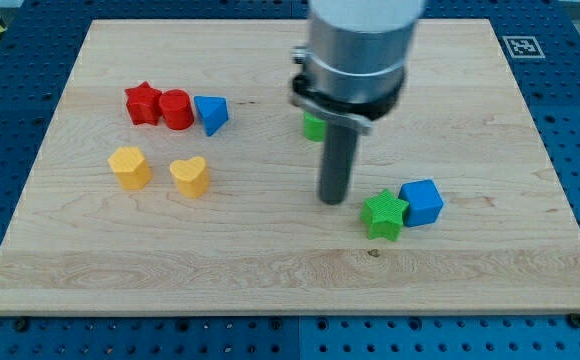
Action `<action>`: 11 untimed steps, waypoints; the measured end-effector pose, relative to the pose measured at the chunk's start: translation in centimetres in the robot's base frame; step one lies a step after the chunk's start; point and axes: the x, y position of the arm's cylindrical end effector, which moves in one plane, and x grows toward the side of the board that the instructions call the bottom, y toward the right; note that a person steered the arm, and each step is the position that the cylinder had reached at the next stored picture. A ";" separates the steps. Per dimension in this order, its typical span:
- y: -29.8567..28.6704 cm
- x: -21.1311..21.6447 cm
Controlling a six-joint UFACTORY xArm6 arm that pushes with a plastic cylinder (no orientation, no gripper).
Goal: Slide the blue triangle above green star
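Observation:
The blue triangle (pixel 211 113) lies on the wooden board at the upper left, touching a red cylinder (pixel 177 109). The green star (pixel 384 215) lies at the lower right of centre, touching a blue cube (pixel 422 202) on its right. My tip (pixel 332 200) rests on the board just left of the green star, a small gap apart, and far to the right of and below the blue triangle.
A red star (pixel 143 103) touches the red cylinder's left side. A yellow block (pixel 130 167) and a yellow heart (pixel 190 176) lie below them. A green block (pixel 314 126) is partly hidden behind the arm. The board (pixel 270 270) has edges all round.

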 end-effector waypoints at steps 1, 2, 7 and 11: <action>-7.1 -2.5; -13.6 -6.4; -11.1 -13.5; 1.6 -13.4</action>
